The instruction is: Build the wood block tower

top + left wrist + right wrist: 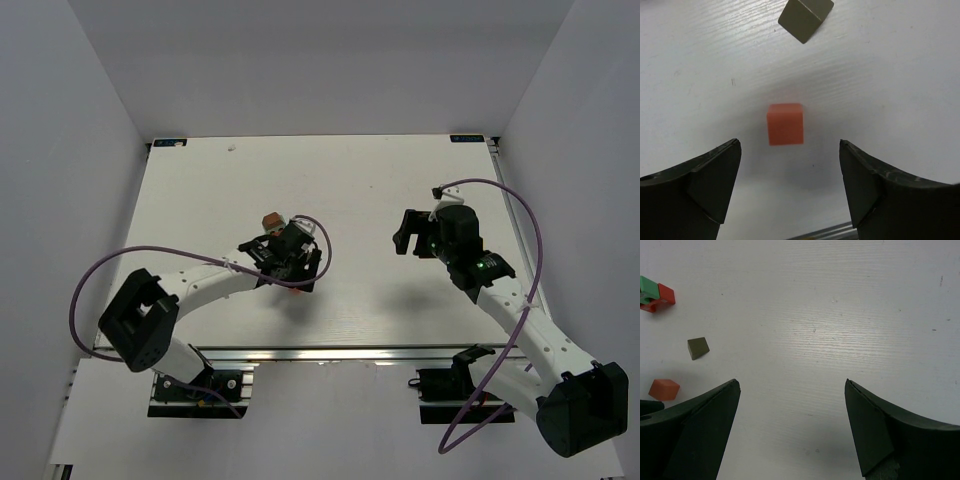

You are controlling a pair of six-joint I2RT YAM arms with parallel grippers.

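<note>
Jaws gape over a white table [360, 190] between white walls [320, 60].

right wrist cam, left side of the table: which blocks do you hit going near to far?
orange cube → dark brown block → red and green cluster, farthest out at the left edge of the view.

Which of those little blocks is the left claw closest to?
The orange cube: it lies on the table just below the open fingers of the left gripper. The dark brown block sits farther ahead, beyond it.
</note>
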